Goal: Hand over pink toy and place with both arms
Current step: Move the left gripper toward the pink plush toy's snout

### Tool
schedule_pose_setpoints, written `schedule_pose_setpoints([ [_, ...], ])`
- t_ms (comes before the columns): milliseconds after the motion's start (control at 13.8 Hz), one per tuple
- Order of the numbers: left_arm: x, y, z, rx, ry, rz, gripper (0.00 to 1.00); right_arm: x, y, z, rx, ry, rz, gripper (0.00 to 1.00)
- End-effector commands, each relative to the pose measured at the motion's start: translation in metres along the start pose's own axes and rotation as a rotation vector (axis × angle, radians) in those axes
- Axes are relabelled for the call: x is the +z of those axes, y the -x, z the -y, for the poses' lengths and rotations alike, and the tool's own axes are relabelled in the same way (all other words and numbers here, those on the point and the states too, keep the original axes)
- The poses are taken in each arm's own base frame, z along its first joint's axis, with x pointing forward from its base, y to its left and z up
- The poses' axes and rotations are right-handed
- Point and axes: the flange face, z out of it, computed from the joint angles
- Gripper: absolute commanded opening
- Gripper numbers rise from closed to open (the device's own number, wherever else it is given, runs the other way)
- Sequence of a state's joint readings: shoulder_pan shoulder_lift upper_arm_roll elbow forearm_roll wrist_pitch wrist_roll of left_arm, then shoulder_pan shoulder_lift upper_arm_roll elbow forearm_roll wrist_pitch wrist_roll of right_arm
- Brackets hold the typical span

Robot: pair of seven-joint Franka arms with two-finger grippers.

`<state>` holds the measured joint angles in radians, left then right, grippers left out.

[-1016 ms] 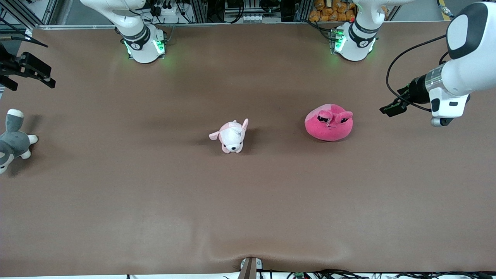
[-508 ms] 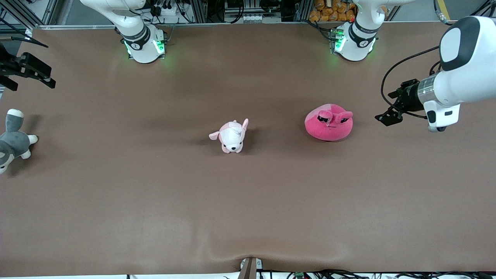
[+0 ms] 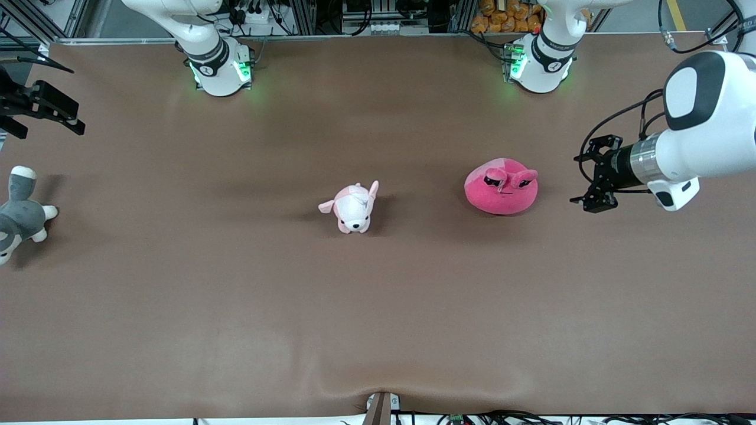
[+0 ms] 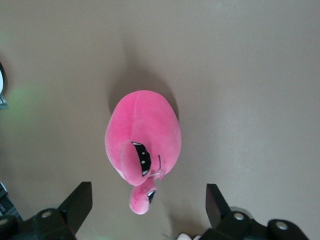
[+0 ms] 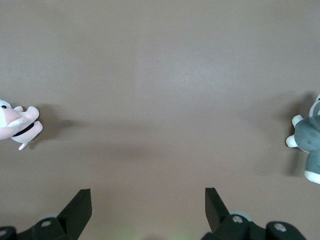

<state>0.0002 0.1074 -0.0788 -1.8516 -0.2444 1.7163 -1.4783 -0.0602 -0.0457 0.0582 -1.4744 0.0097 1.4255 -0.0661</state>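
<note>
The pink toy (image 3: 501, 189), a hot-pink round plush with floppy ears and dark eyes, sits on the brown table toward the left arm's end. My left gripper (image 3: 586, 175) hangs beside it, on the side away from the puppy plush, apart from it, with its jaws wide open and empty. In the left wrist view the pink toy (image 4: 145, 130) lies ahead of the open left gripper (image 4: 147, 190), one ear reaching between the fingertips (image 4: 80, 197). My right gripper (image 3: 56, 112) waits at the right arm's end of the table, open and empty (image 5: 146, 195).
A small pale pink-and-white puppy plush (image 3: 352, 208) lies mid-table and shows in the right wrist view (image 5: 17, 122). A grey-and-white plush (image 3: 18, 215) lies at the right arm's end, below the right gripper, and shows in the right wrist view (image 5: 310, 140).
My left gripper has swung down and turned so that its open jaws face the pink toy. The toys and the right arm have not moved.
</note>
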Motion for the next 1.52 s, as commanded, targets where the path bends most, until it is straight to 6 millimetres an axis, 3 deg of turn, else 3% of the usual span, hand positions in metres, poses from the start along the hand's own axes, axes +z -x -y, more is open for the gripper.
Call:
schedule_pose_setpoints([
  [0, -0.002, 0.002, -0.013, -0.039, 0.004, 0.021, 1.0, -0.002, -0.001, -0.003, -0.002, -0.012, 0.002, 1.0],
  [145, 0.004, 0.0, -0.015, -0.097, -0.013, 0.023, 1.0, -0.002, -0.001, -0.004, -0.001, -0.012, 0.004, 1.0],
  [218, 0.009, 0.001, -0.016, -0.207, -0.022, 0.022, 1.0, -0.002, -0.001, -0.004, 0.001, -0.014, 0.003, 1.0],
  [435, 0.032, 0.027, -0.021, -0.339, -0.054, -0.008, 1.0, -0.001, -0.001, -0.005, 0.002, -0.014, 0.006, 1.0],
  [653, 0.04, 0.023, -0.022, -0.408, -0.02, -0.003, 1.0, 0.0, 0.0, -0.005, 0.002, -0.013, 0.011, 1.0],
  [1016, 0.061, 0.035, -0.004, -0.442, 0.022, -0.008, 0.96, 0.0, 0.0, -0.005, 0.004, -0.013, 0.013, 1.0],
  [1452, 0.096, 0.03, 0.025, -0.451, -0.014, -0.036, 0.98, 0.0, 0.0, -0.006, 0.008, -0.013, 0.014, 1.0],
])
